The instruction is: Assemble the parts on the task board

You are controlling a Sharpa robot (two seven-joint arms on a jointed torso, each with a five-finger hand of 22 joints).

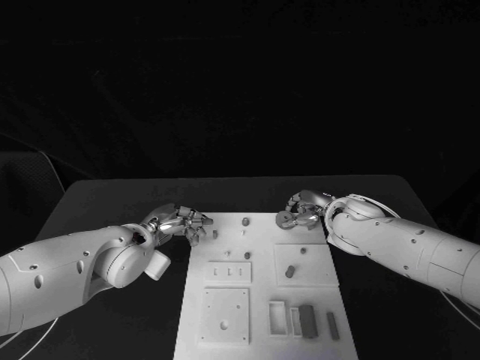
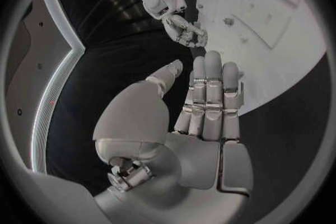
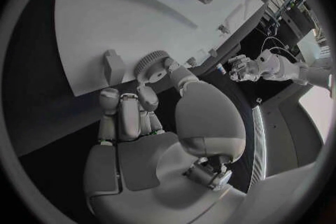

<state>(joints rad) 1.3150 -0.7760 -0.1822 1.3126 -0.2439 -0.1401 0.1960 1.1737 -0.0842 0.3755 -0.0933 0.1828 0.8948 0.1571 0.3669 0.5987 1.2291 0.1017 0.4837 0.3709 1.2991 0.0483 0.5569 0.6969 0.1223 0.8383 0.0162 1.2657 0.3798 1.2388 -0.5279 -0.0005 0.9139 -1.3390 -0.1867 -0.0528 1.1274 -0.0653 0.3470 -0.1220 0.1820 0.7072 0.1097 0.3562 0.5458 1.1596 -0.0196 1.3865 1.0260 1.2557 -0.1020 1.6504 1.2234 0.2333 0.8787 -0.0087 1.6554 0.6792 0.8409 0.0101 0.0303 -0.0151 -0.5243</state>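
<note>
Up at the far edge of the flat white task board, the right hand pinches a small round toothed gear between its thumb and curled fingers, a small upright block standing on the board just beside those fingers. Meanwhile the left hand hangs over the black table at the board's other far corner, fingers straight and together, thumb apart, holding nothing.
</note>
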